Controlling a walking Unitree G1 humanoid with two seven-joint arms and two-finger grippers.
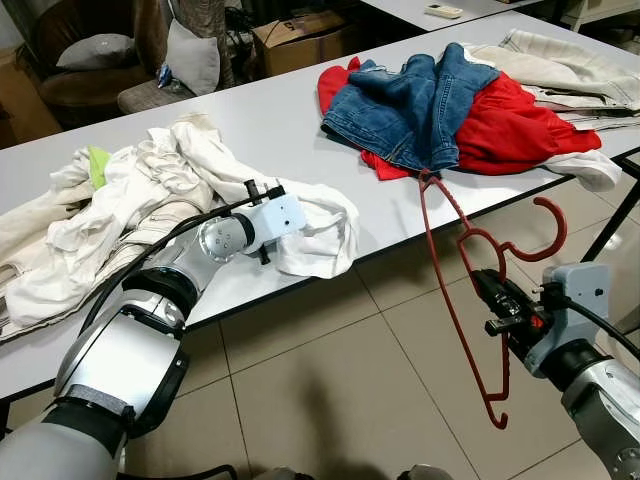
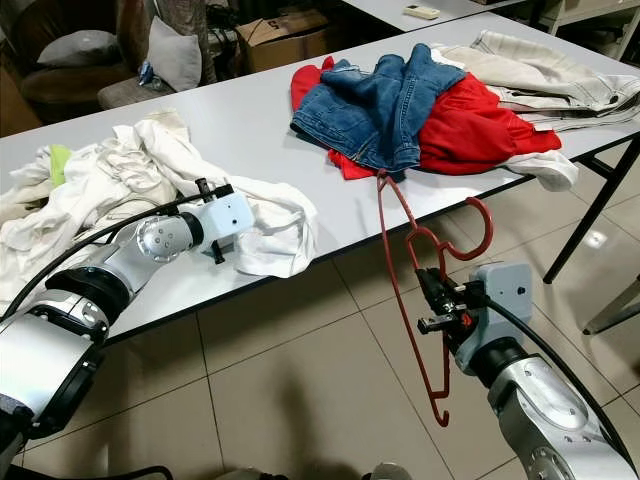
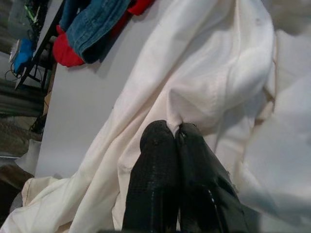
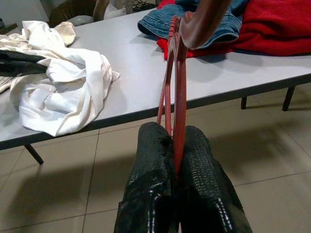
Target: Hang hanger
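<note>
the right gripper [image 2: 432, 300] has its fingers clamped on the thin red plastic hanger [image 1: 470, 300], held over the floor beside the worktop [image 1: 270, 130], and the left gripper [image 3: 176, 132] pinches the crumpled white garment [image 1: 320, 235], so hanging remains.

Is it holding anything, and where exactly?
Right gripper clamps the red hanger by its thin bar. Left gripper pinches a fold of white cloth.

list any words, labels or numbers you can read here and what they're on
None can be read.
The cardboard box behind the table shows no legible print.
The red hanger in the right gripper, the jeans and the white garment pinched by the left gripper carry no visible lettering.
</note>
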